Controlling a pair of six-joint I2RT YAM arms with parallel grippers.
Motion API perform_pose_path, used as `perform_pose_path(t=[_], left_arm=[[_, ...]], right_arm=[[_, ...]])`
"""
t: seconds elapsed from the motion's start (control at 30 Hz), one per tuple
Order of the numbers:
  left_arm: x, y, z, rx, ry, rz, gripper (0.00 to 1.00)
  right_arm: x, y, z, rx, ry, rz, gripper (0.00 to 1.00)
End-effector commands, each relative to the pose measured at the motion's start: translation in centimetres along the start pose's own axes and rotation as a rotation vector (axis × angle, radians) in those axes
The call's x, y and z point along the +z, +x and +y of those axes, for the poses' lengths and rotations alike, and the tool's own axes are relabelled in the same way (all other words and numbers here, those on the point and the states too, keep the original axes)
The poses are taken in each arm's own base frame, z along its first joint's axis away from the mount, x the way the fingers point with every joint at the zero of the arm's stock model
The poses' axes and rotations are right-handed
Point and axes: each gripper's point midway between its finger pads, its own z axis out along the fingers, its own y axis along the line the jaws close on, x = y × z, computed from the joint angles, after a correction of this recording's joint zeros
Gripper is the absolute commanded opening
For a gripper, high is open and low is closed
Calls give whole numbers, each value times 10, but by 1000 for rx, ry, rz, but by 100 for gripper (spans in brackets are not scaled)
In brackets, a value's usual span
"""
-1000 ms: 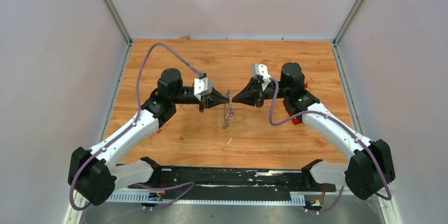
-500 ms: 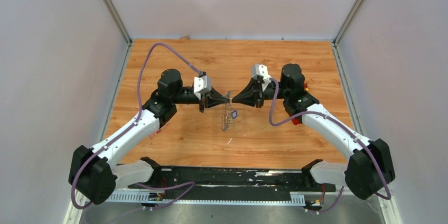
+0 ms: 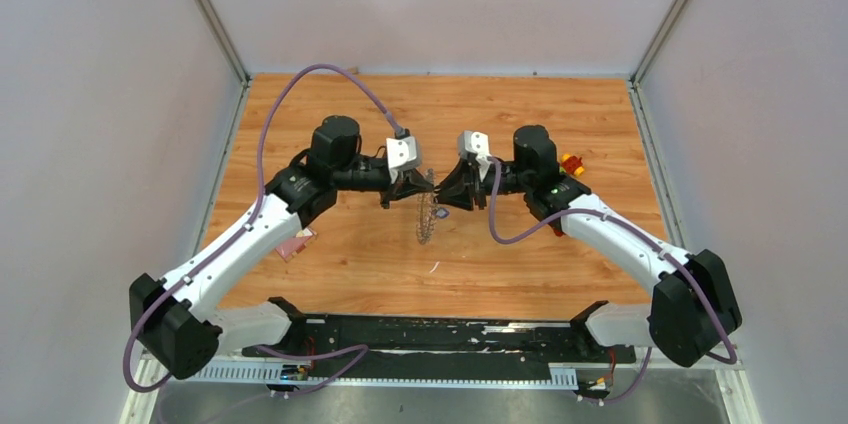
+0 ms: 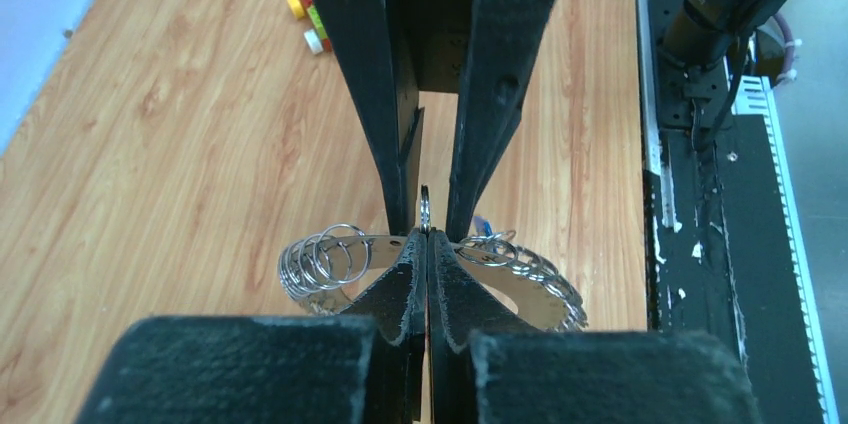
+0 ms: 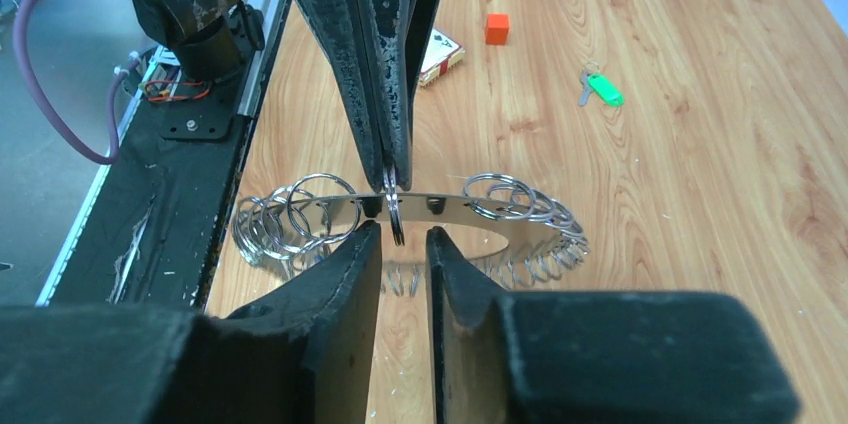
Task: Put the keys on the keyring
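The keyring (image 3: 429,220), a silver band hung with many small wire rings, hangs edge-on between both arms at the table's middle. My left gripper (image 3: 430,187) is shut on a small ring at the keyring's (image 4: 535,292) top edge, its jaws (image 4: 426,236) pressed together. My right gripper (image 5: 403,232) faces it, open, with one finger on each side of that ring and touching nothing. The band (image 5: 470,206) runs crosswise in front of it. A green key (image 5: 603,89) lies alone on the wood. A blue scrap (image 4: 480,224) shows behind the rings; I cannot tell whether it is the blue key.
A pink card (image 3: 297,244) lies beside the left forearm. A red and yellow block (image 3: 571,164) sits by the right arm, and an orange-red cube (image 5: 497,28) lies farther off. The black base rail (image 3: 440,329) runs along the near edge. Grey walls enclose the table.
The right gripper, shut a second ago, has opened. Both wrists have swung in towards each other, and the keyring now hangs from the left gripper alone.
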Motion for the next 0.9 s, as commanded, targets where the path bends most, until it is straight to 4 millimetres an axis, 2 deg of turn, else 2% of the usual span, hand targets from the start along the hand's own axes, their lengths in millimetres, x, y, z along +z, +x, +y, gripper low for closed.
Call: perform_pose_path(t=[0.0,0.2,0.5,0.87], left_arm=[[-3,6,4,0,-29,133,0],[-6,15,8,-14,-63,249,0],[-17,15,8,-14,-104,384,0],[-18,20,5,-120,-116,528,0]], right_arm=[[6,-6,-5,-50,8,13,26],[3,-7,-3,-77,8,15,30],[2,-5,-1,-102,-2,21,29],[3,-12,5,-86,-29,-5,31]])
